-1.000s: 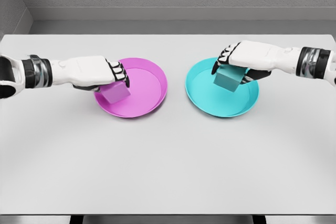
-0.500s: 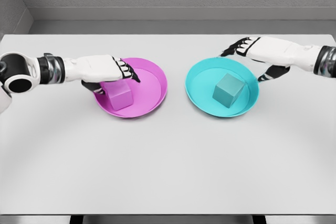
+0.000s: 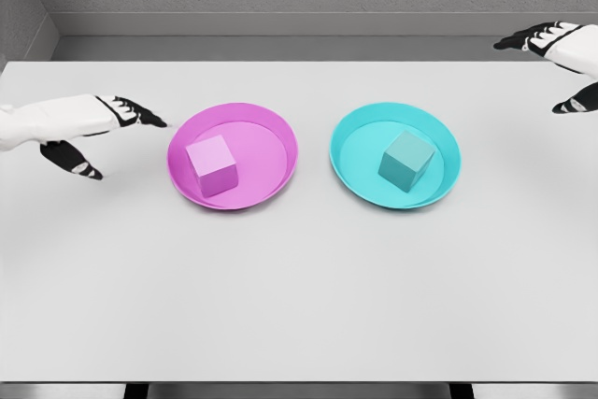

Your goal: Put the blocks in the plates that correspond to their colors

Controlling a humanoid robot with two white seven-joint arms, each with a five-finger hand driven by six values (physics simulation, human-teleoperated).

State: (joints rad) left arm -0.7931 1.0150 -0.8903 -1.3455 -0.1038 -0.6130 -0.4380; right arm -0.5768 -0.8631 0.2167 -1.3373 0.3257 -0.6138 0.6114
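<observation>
Left hand (image 3: 79, 128) is at the left edge, fingers spread and straight, thumb hanging below. It holds nothing, touches nothing, and sits just left of the pink plate (image 3: 271, 123) without contact. Right hand (image 3: 561, 58) is at the far right edge, partly cut off by the frame. Its fingers are extended and apart, thumb dropped below, nothing in it. It is well clear of the cyan plate (image 3: 439, 133), up near the table's back right corner.

Table (image 3: 299, 287) is flat, matte, light grey, and fills most of the view. Behind it is a grey textured wall with a darker strip along its base. A side wall shows at the top left.

The 2 plates sit side by side near the table's middle, apart from each other: pink on the left, cyan on the right. Both are shallow, round, with raised rims.

Pink block (image 3: 211, 165) rests inside the pink plate, left of its centre, turned slightly so 1 corner faces the camera. Cyan block (image 3: 406, 159) rests inside the cyan plate, around its centre, also turned at an angle. Each block matches its plate's colour, a shade darker on the side faces. Neither hand touches either block.
</observation>
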